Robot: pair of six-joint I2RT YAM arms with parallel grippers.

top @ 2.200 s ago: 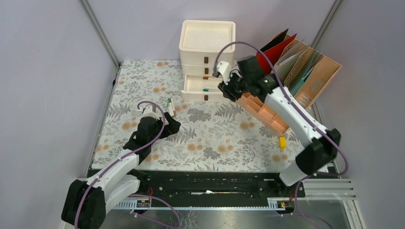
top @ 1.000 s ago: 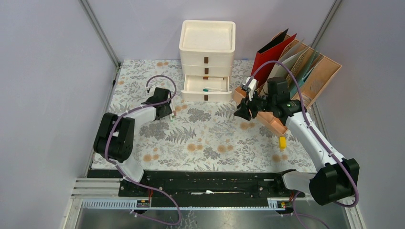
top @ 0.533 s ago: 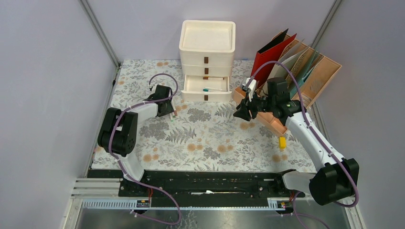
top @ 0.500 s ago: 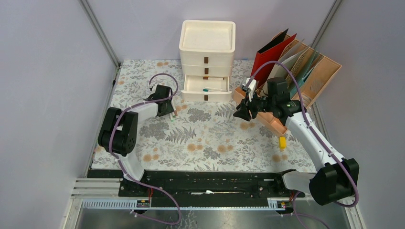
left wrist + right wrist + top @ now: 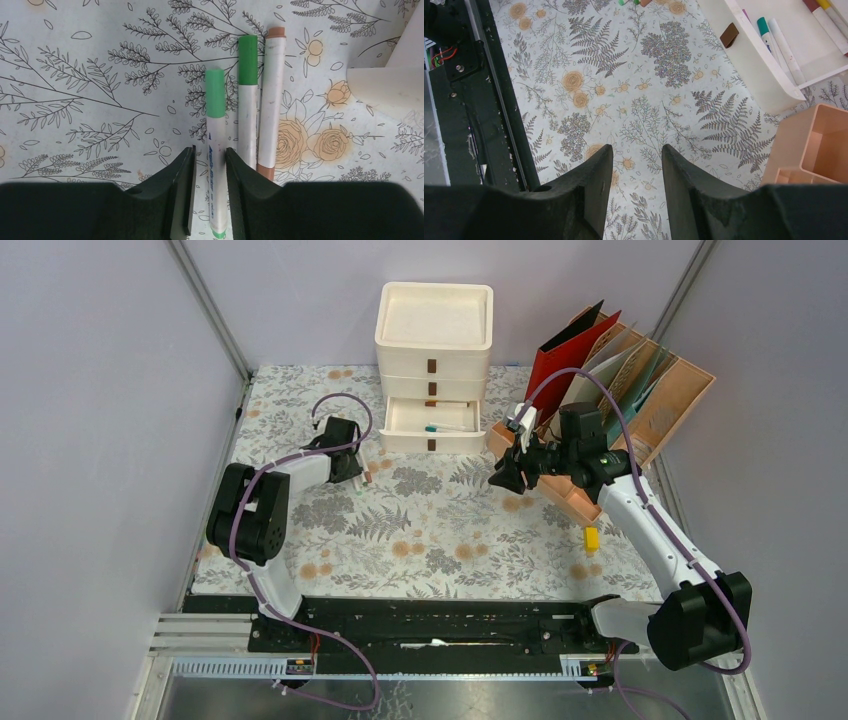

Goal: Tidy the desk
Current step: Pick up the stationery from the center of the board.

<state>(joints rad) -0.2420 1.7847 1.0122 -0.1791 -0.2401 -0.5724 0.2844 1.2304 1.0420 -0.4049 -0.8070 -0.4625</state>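
The desk (image 5: 440, 530) carries three markers lying side by side on its left side, about midway back. In the left wrist view a light-green-capped marker (image 5: 215, 95) lies between my left gripper (image 5: 210, 148) fingers. The right finger touches it and a narrow gap shows at the left finger. A dark-green-capped marker (image 5: 247, 100) and a brown-capped marker (image 5: 273, 100) lie just right of it. My left gripper (image 5: 350, 470) is low over them. My right gripper (image 5: 503, 478) hovers open over the cloth (image 5: 599, 60) with nothing between its fingers (image 5: 596, 170).
A white drawer unit (image 5: 435, 330) stands at the back, its lowest drawer (image 5: 432, 425) pulled out with pens inside (image 5: 774, 40). A peach organizer (image 5: 560, 485) and a file rack (image 5: 640, 390) stand at the right. A small yellow item (image 5: 591, 538) lies near the right edge.
My left gripper's jaws have narrowed around the light-green-capped marker. The left arm moved across and down; the right arm has also moved across and slightly down.
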